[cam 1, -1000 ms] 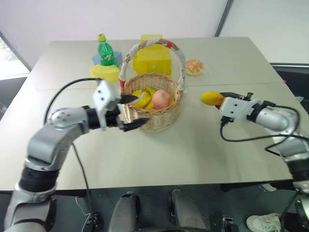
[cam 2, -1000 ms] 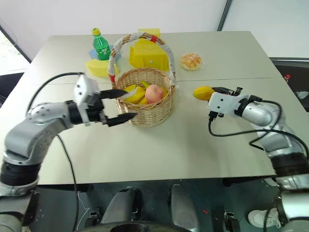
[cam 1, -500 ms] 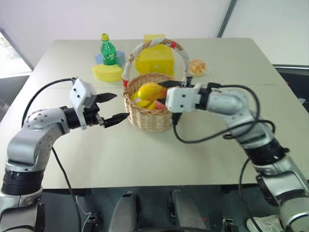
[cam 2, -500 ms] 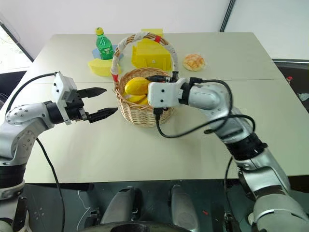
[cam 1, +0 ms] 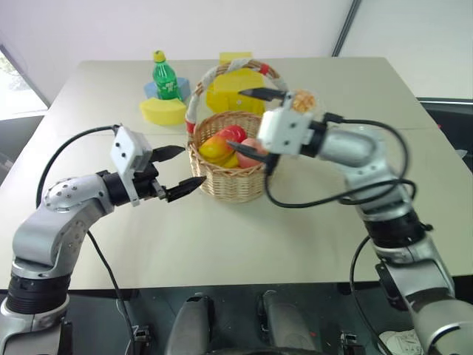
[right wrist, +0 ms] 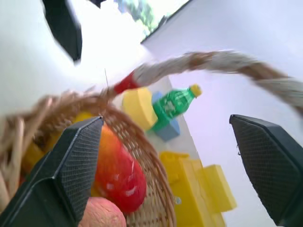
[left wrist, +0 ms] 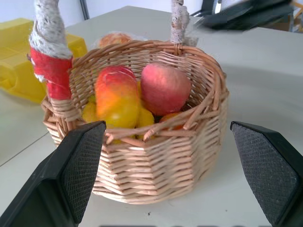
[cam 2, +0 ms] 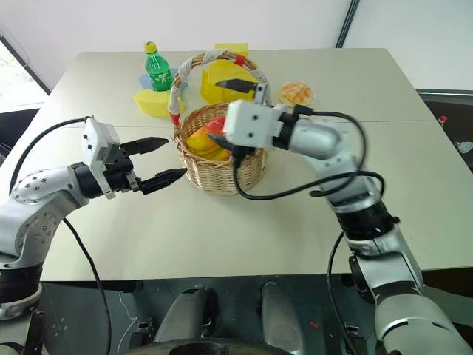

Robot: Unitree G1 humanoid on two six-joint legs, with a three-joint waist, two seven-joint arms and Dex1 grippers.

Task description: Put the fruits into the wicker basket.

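Observation:
The wicker basket (cam 1: 225, 176) stands mid-table, its arched handle (cam 1: 198, 96) wrapped in white with red bands. Inside lie an elongated mango (left wrist: 116, 97), red fading to orange-yellow, a pink peach (left wrist: 165, 87) and yellow pieces underneath. My right gripper (cam 1: 251, 120) hangs open and empty over the basket's right rim, one finger up by the handle and the other just above the fruits. Left of the basket, a short gap away, my left gripper (cam 1: 179, 170) is open, level and pointing at the basket wall, with nothing between its fingers.
Behind the basket stand a green bottle (cam 1: 165, 78), a yellow block (cam 1: 163, 112) and a bigger yellow block (cam 1: 230, 95). A pale round bun (cam 1: 304, 101) lies behind my right wrist. Black cables hang from both arms over the table (cam 1: 244, 237).
My right gripper has opened and lifted a little; the mango it held above the basket now lies inside. The left gripper has shifted a little.

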